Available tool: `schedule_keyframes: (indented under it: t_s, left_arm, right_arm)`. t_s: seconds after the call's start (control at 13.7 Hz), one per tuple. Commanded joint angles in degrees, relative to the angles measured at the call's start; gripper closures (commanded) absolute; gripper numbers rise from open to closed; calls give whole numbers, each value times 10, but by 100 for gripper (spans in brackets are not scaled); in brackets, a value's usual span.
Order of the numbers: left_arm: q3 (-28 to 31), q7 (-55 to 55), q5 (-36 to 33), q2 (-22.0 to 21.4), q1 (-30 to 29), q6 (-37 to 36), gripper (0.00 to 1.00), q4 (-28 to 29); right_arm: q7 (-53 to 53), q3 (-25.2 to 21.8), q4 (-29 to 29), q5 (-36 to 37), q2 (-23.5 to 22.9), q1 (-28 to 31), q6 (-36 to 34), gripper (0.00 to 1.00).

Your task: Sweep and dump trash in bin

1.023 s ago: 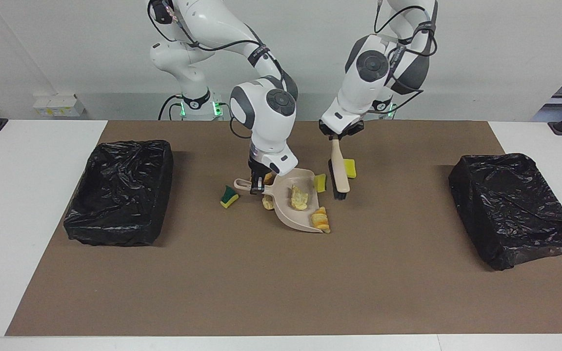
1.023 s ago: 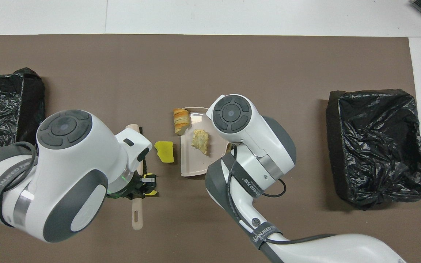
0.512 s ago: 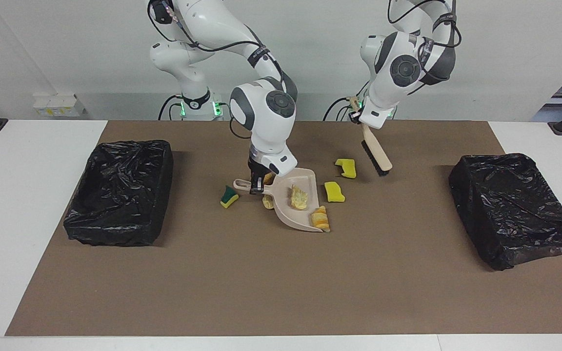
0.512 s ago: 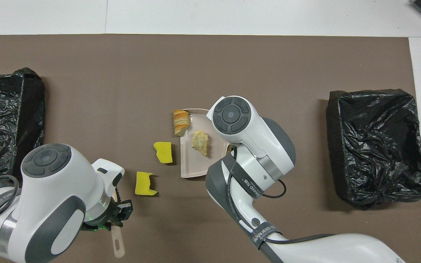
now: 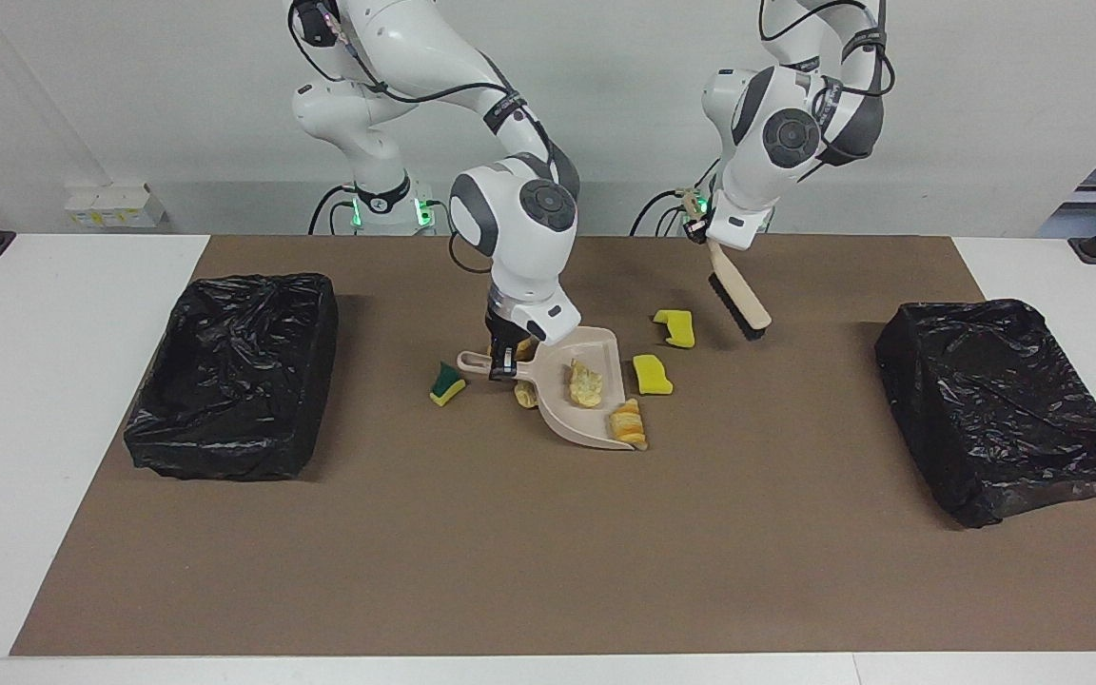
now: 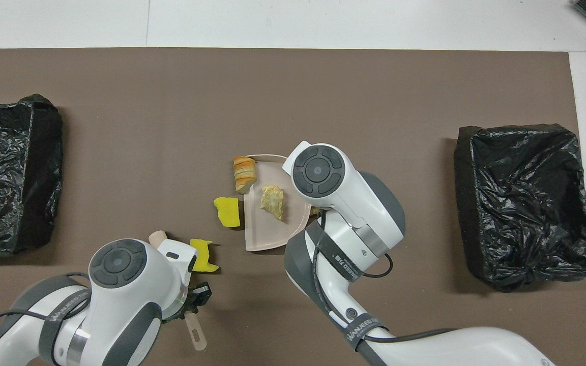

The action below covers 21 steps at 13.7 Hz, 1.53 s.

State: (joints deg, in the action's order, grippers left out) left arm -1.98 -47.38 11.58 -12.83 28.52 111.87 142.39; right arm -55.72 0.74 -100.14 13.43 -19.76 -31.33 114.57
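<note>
Facing view: left tool point(image 5: 703, 231) clamps brush point(image 5: 738, 306), lifted off mat; right tool point(image 5: 502, 362) grips dustpan point(image 5: 575, 395), shifted.

"WANJEED" on arm strap point(image 6: 362, 324), both arms.

Light: bright, even, from above | Shadows: soft and short beside both black bins point(image 5: 232, 376) and under the dustpan point(image 5: 578, 392) | Glare: mild sheen on the white arm shells and crinkled bin liners, faint gleam on the dustpan floor in the overhead view | Focus: crisp in both views | Blur: nothing smears | Edges: straight
</note>
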Motion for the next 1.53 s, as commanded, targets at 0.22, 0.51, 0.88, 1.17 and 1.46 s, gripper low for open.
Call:
schedule_keyframes:
  t_s: [0.22,0.51,0.88,1.17,1.46]
  left_arm:
    - [7,3,20,123,7,29,100,-109]
    - [6,52,20,137,9,74,100,-124]
    - [6,116,20,167,54,140,100,-134]
    - [5,125,20,204,72,165,100,-184]
    - [5,121,20,199,109,138,100,-193]
  right_arm:
    - [-21,1,-24,-15,14,-5,13,100]
    - [-21,1,-24,-15,13,-3,12,100]
    - [-28,1,-24,-15,14,3,0,100]
    - [-22,1,-24,-17,15,9,-19,100]
    - [-28,1,-23,-17,16,14,-29,100]
